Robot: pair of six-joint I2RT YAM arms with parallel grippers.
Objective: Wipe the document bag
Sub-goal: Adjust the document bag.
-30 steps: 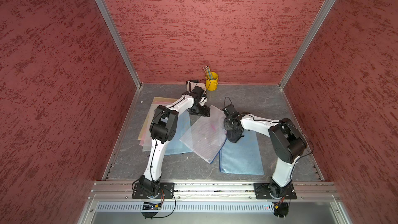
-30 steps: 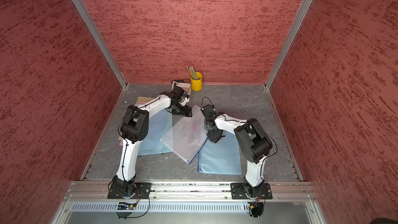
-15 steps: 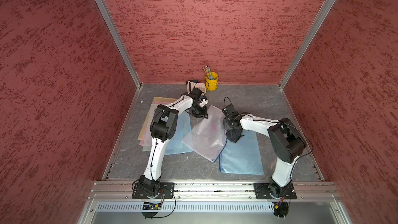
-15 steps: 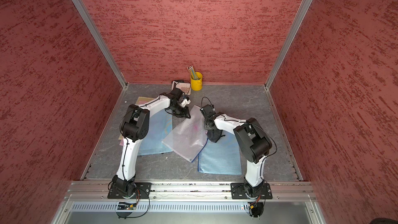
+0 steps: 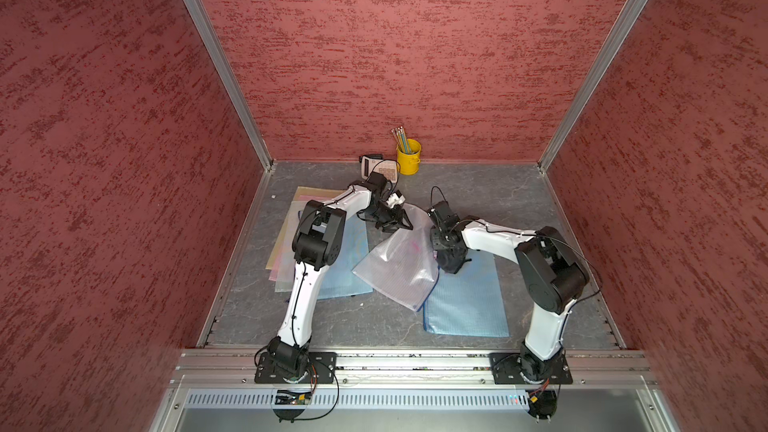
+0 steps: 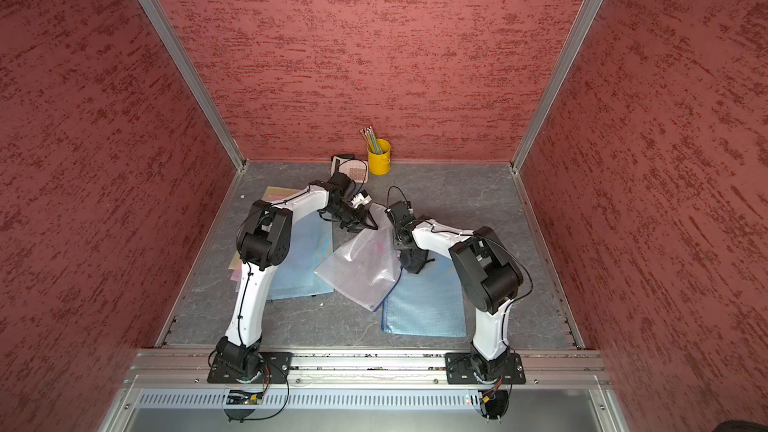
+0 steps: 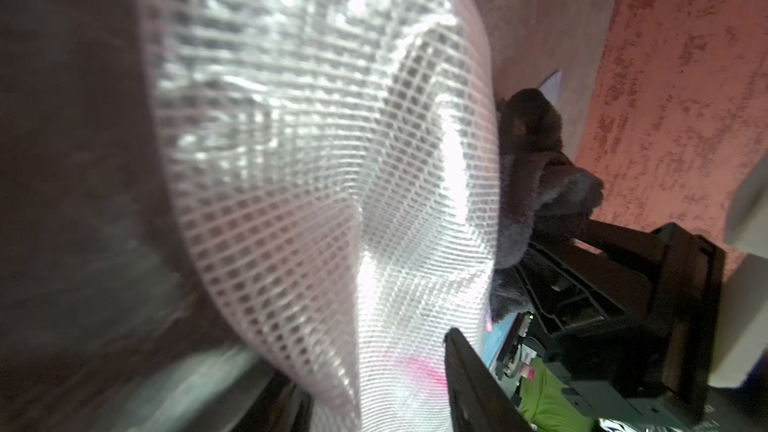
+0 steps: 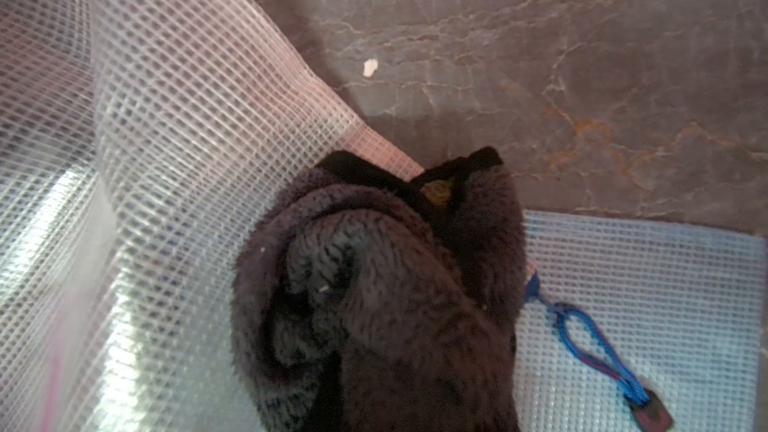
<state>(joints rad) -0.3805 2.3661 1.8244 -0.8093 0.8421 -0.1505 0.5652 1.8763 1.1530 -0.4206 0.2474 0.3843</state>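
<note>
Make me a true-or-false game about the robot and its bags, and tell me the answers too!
1. The right gripper is holding a dark fuzzy cloth. True.
2. The pencil cup by the back wall is green. False: it is yellow.
3. The white mesh bag lies completely flat. False: its far end curls up off the table at the left gripper.
4. A blue bag lies partly under the white mesh bag. True.
</note>
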